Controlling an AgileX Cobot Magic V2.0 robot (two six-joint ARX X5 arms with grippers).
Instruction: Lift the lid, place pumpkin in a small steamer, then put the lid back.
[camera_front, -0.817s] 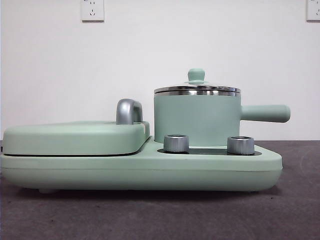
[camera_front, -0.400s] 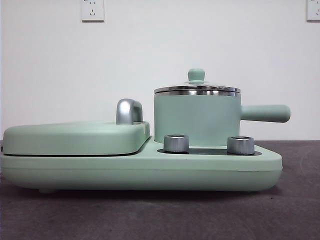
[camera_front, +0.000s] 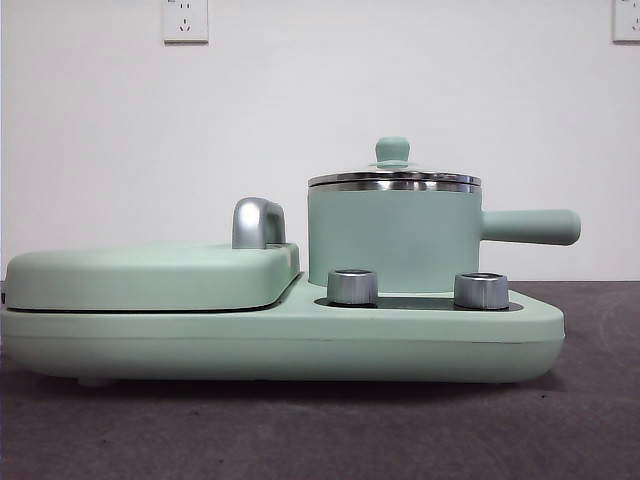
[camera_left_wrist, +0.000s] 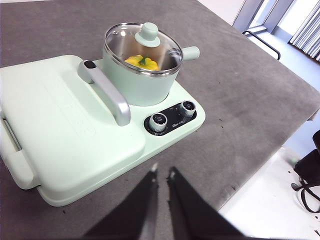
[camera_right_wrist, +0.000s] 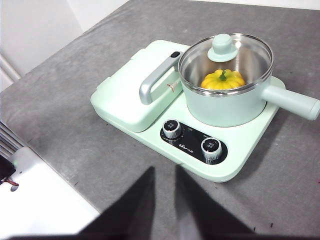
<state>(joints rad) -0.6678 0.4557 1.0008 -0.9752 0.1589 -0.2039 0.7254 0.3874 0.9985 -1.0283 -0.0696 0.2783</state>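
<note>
The small steamer (camera_front: 395, 235) stands on the right half of the appliance base. The lid (camera_front: 392, 150) sits closed on its steel rim. Through the glass of the lid (camera_right_wrist: 222, 47) I see the yellow pumpkin (camera_right_wrist: 223, 80) lying inside the steamer (camera_right_wrist: 225, 107). The left wrist view shows the same: the pumpkin (camera_left_wrist: 141, 62) under the lid (camera_left_wrist: 149, 35), inside the steamer (camera_left_wrist: 140, 85). My left gripper (camera_left_wrist: 162, 171) hovers shut and empty, high over the table's near edge and well back from the appliance. My right gripper (camera_right_wrist: 164, 170) is likewise shut, empty and pulled back. No arm shows in the front view.
The wide mint-green base (camera_front: 300, 340) carries a flat griddle cover (camera_front: 150, 275) with a steel handle (camera_front: 258, 222) and two steel dials (camera_front: 352, 286) (camera_front: 481, 290). The steamer's side handle (camera_front: 530, 226) sticks out to the right. The grey table ends near both grippers.
</note>
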